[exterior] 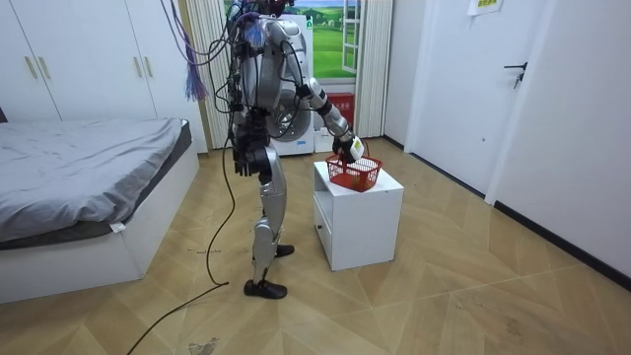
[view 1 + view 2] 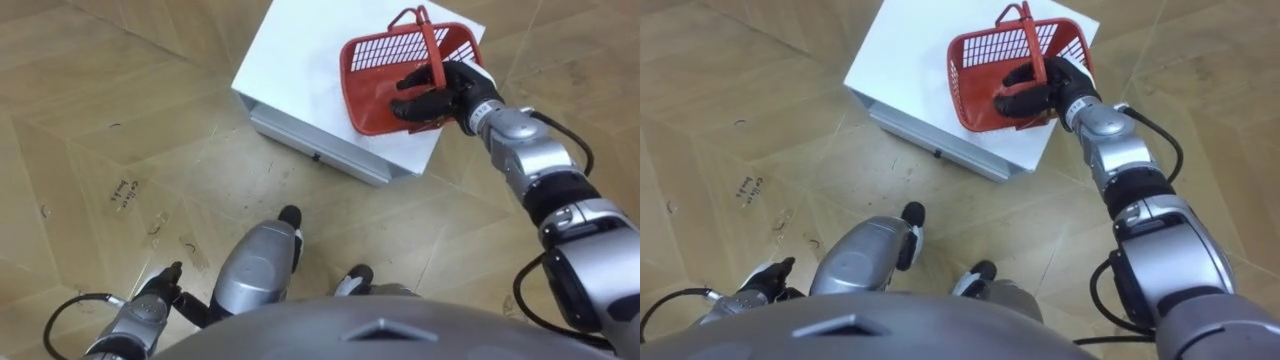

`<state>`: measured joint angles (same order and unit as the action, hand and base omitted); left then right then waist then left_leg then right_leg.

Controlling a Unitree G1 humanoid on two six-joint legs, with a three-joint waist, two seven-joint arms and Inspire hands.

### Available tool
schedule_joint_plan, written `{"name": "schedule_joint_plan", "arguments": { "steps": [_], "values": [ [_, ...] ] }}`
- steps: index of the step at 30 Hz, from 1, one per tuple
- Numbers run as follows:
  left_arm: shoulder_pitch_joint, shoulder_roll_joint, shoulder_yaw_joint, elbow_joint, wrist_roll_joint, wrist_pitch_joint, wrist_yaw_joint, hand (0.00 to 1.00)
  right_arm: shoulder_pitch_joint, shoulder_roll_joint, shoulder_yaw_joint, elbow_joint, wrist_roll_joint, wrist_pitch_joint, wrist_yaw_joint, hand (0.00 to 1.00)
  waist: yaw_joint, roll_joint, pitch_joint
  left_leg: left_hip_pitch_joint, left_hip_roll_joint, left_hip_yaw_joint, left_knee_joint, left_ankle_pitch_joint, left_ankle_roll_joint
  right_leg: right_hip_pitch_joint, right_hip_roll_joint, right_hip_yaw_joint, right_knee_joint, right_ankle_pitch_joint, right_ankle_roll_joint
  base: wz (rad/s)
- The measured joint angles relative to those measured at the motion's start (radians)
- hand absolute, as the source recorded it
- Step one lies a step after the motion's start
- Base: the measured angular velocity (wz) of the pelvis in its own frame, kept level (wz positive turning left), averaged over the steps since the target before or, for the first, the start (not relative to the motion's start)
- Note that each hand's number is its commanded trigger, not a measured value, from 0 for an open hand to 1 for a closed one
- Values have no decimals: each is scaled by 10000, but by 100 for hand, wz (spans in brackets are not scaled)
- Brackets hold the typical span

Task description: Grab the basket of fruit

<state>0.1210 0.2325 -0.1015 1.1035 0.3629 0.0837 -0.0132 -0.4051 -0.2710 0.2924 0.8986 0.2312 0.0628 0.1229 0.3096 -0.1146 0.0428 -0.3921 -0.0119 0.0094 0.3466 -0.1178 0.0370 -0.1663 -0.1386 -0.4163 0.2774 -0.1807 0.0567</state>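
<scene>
Since the red basket (image 2: 375, 55) looks empty, light and stiff, its handle (image 2: 428, 35), enclosed by the curled right robot hand (image 2: 445, 95), is judged the proper hold.

We find no writing we can read; the small dark marks (image 2: 126, 190) on the wooden parquet floor (image 2: 60, 120) stay illegible (letters or scuffs, we cannot tell); the pale paper sheet (image 1: 484, 5) high on the white wall (image 1: 463, 79) likewise.

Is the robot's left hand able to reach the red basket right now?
Probably not. The left hand hangs low beside its leg, far from the red basket on the white cabinet. The right hand is curled round its handle.
</scene>
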Motion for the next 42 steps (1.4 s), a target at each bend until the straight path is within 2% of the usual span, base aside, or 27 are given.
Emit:
{"name": "schedule_joint_plan", "arguments": {
  "steps": [17,23,27,31,35,37,42],
  "values": [
    [0,101,-6,78,-1,32,-105,0,5,-3,-8,7,-58,1,-18,0,-68,1,-8,47,-5,51,147,5,8,96,13,-4,-26,-2,2,0],
    [25,107,-34,169,-1,49,-179,0,19,-25,-16,5,-6,0,-106,0,-215,7,-17,193,5,84,145,14,22,233,9,-4,-26,-2,1,0],
    [67,108,-27,206,-69,46,-9,0,107,-74,-28,-149,-21,-21,-199,0,-409,-20,-81,288,-8,87,76,13,22,322,21,10,-46,-2,1,0],
    [70,91,89,207,-70,39,103,0,763,-112,-468,-764,-416,-195,-259,0,-622,-35,-202,482,-4,157,63,-6,43,472,17,58,-80,-2,2,-1],
    [156,99,225,145,-85,23,128,0,1213,-111,-695,-1337,-666,-199,-335,0,-846,-52,-258,892,12,234,-152,-6,45,728,4,196,-202,-2,1,-13],
    [294,97,285,52,-84,-19,272,0,1546,-161,-788,-1914,-685,-241,-447,0,-939,-137,-350,1160,3,380,-346,-5,31,831,0,360,-242,-5,6,-19],
    [299,52,292,54,-94,-24,430,0,2206,-308,-791,-3026,-395,-517,-773,0,-1297,-193,-366,1563,13,510,-458,5,-4,1175,26,473,-387,-4,5,-8]
  ]
}}
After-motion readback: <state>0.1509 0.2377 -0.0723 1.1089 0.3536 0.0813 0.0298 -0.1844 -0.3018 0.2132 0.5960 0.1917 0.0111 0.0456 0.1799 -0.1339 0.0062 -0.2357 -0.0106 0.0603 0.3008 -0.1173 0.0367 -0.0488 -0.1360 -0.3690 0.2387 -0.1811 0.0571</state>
